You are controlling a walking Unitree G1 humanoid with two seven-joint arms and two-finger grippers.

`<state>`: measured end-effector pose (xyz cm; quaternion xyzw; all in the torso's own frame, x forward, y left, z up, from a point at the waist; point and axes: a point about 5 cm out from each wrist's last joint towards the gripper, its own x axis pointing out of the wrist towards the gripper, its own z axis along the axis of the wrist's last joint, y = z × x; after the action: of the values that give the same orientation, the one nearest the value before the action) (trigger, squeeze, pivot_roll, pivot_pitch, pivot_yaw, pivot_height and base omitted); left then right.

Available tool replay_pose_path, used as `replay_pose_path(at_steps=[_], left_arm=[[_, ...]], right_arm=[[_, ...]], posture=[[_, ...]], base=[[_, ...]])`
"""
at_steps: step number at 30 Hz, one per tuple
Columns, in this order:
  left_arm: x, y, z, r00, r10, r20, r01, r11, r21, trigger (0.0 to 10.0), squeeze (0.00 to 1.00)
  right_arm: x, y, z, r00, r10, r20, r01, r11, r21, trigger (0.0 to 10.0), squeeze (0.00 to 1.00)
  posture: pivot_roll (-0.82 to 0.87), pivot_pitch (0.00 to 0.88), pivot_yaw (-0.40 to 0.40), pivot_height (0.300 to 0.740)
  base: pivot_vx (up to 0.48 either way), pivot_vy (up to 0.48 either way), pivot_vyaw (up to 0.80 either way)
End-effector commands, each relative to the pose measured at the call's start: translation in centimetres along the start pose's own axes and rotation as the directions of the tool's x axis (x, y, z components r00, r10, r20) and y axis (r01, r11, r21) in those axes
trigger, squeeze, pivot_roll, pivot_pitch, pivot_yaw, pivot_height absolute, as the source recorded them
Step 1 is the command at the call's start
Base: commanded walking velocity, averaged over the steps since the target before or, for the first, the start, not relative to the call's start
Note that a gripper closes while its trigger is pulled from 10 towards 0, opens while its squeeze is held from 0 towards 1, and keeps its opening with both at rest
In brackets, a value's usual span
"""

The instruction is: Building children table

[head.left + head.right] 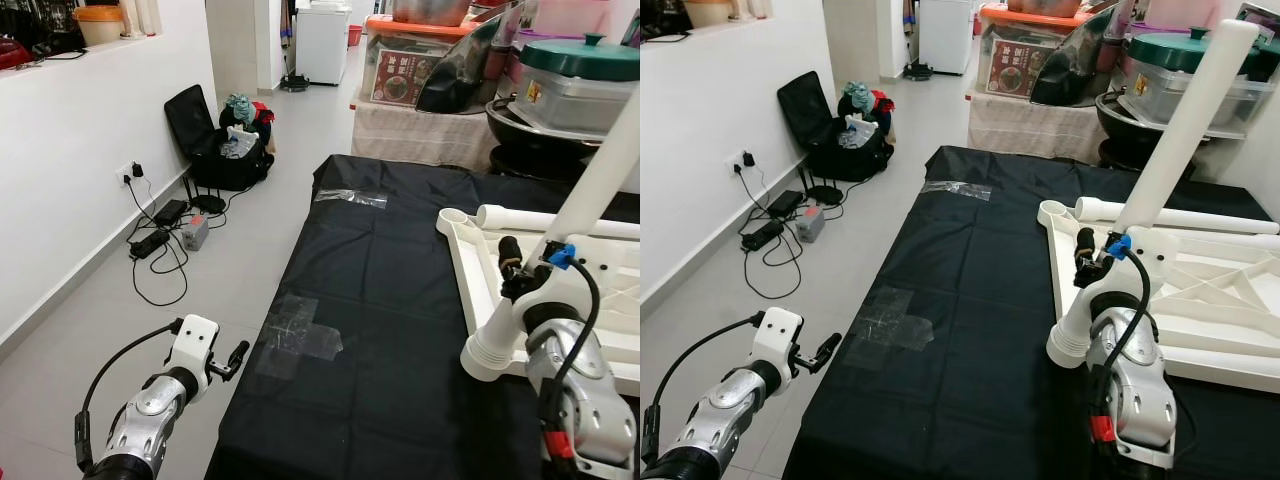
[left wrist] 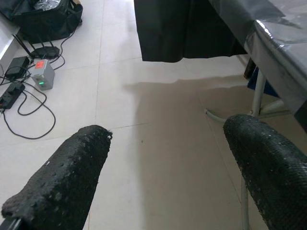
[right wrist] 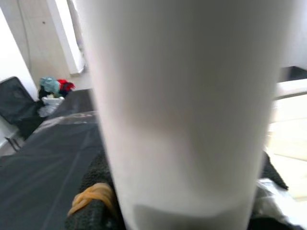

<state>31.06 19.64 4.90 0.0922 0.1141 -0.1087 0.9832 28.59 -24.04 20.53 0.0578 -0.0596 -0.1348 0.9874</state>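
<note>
A long white table leg [image 1: 1180, 130] stands tilted over the black-clothed table, and my right gripper [image 1: 1092, 262] is shut on it near its lower part. The leg's flared foot [image 1: 488, 355] hangs at the near left edge of the upturned white table top [image 1: 470, 260]. In the right wrist view the leg [image 3: 187, 105] runs between my black fingers [image 3: 91, 201]. A second white leg [image 1: 545, 218] lies along the top's far edge. My left gripper [image 1: 238, 358] is open and holds nothing, low at the left, over the floor beside the table's edge; its fingers [image 2: 62, 177] frame bare tiles.
The black cloth [image 1: 400, 300] carries patches of clear tape [image 1: 300, 335]. On the floor to the left lie a black bag [image 1: 215, 140], cables and a power strip [image 1: 160, 240] by the white wall. Behind the table stand pots and boxes [image 1: 570, 80] and a white appliance [image 1: 322, 40].
</note>
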Motion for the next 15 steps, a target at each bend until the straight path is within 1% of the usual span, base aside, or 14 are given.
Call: replay_pose_path(at_steps=[1,7,8,9,10,11,12,13,14,15], left_arm=[[0.1,-0.1,-0.1,1.000,-0.007,-0.006,0.007,1.000,0.011,10.0,0.00],[-0.1,-0.1,-0.3,1.000,-0.005,-0.010,0.005,1.000,0.011,10.0,0.00],[-0.1,-0.1,-0.3,1.000,-0.005,-0.011,0.006,1.000,0.011,10.0,0.00],[-0.1,-0.1,-0.3,1.000,-0.006,-0.010,0.006,1.000,0.012,10.0,0.00],[-0.1,-0.1,-0.3,1.000,-0.006,-0.010,0.006,1.000,0.012,10.0,0.00],[-0.1,-0.1,-0.3,1.000,-0.006,-0.010,0.006,1.000,0.012,10.0,0.00],[-0.1,-0.1,-0.2,1.000,-0.006,-0.009,0.006,1.000,0.013,10.0,0.00],[0.0,-0.1,-0.2,1.000,-0.006,-0.009,0.006,1.000,0.013,10.0,0.00],[0.0,-0.1,-0.2,1.000,-0.006,-0.009,0.006,1.000,0.013,10.0,0.00],[0.0,-0.1,-0.2,1.000,-0.005,-0.009,0.005,1.000,0.013,10.0,0.00]], right_arm=[[0.2,0.1,-0.3,1.000,0.009,-0.006,-0.009,1.000,0.029,0.0,0.00],[0.1,0.2,-0.5,1.000,0.016,-0.010,-0.016,1.000,0.024,0.0,0.00],[0.0,0.2,-0.6,1.000,0.009,-0.016,-0.009,1.000,0.022,0.0,0.00],[-0.1,-0.3,-0.7,0.999,-0.046,-0.030,0.046,0.999,-0.001,0.0,0.00],[-0.1,-0.3,-0.7,0.999,-0.046,-0.030,0.046,0.999,-0.001,0.0,0.00],[-0.1,-0.6,-0.8,0.995,-0.088,-0.039,0.087,0.996,-0.018,0.0,0.00],[-0.2,-1.7,-1.0,0.976,-0.211,-0.055,0.208,0.976,-0.064,0.0,0.00],[-0.6,-2.5,-1.0,0.941,-0.336,-0.051,0.331,0.940,-0.077,0.0,0.00],[-0.6,-2.5,-1.0,0.941,-0.336,-0.051,0.331,0.940,-0.077,0.0,0.00],[-1.2,-3.0,-0.8,0.897,-0.440,-0.036,0.436,0.896,-0.090,0.0,0.00]], posture=[[0.02,0.000,-0.063,0.740],[0.02,0.000,-0.063,0.740],[0.02,0.000,-0.063,0.740],[0.01,0.000,-0.061,0.740],[0.01,0.000,-0.061,0.740],[0.01,0.000,-0.061,0.740],[0.01,0.000,-0.061,0.740],[0.01,0.000,-0.061,0.740],[0.01,0.000,-0.061,0.740],[0.02,0.000,-0.063,0.740]], base=[[0.000,0.000,0.00],[0.000,0.000,0.00],[0.000,0.000,0.00],[0.000,0.000,0.00],[0.000,0.000,0.00],[0.000,0.000,0.00],[0.000,0.000,0.00],[0.000,0.000,0.00],[0.000,0.000,0.00],[0.000,0.000,0.00]])
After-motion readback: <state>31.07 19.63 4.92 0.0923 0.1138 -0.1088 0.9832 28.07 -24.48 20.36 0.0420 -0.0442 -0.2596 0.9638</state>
